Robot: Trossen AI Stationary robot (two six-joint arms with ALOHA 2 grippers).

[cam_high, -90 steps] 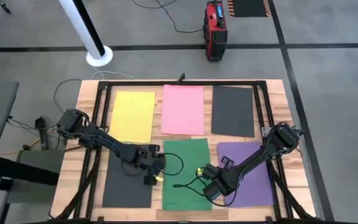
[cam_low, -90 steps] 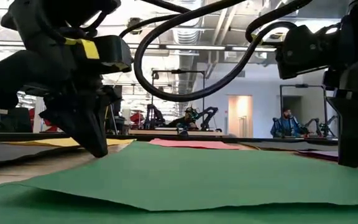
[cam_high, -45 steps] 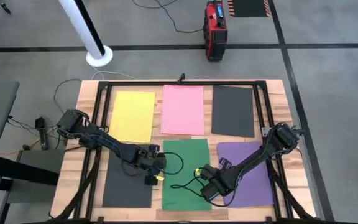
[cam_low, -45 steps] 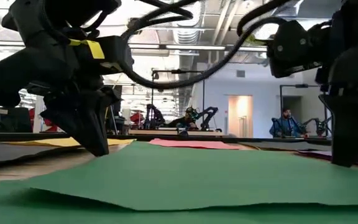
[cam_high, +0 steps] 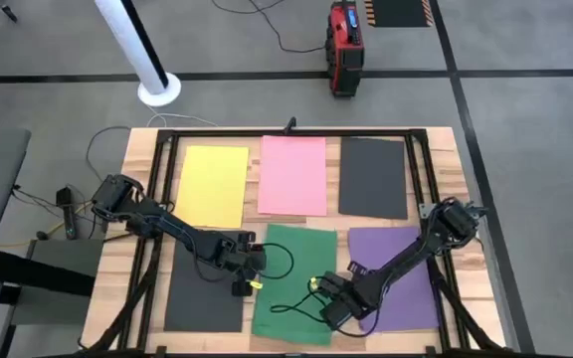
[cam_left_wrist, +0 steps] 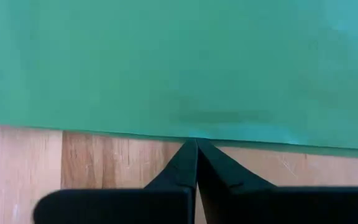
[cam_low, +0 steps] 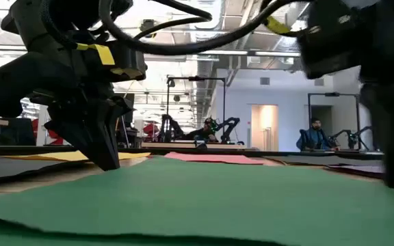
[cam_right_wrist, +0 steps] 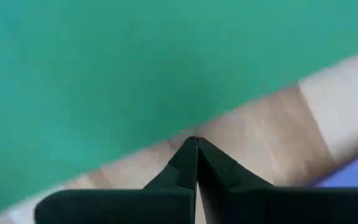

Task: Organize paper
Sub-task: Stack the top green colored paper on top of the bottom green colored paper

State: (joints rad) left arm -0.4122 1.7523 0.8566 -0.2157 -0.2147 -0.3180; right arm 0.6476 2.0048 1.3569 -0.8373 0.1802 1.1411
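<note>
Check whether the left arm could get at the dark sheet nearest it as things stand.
Probably yes. The left claw sits shut at the green sheet's left edge, right beside the dark sheet, with nothing lying on that sheet and only bare table wood between them.

— What fills most of the left wrist view?
— A green sheet [cam_left_wrist: 185, 59], flat on the wooden table [cam_left_wrist: 104, 158].
— And the left gripper [cam_left_wrist: 196, 163]?
— Its two dark fingers are pressed together, their tips meeting right at the sheet's near edge.
</note>
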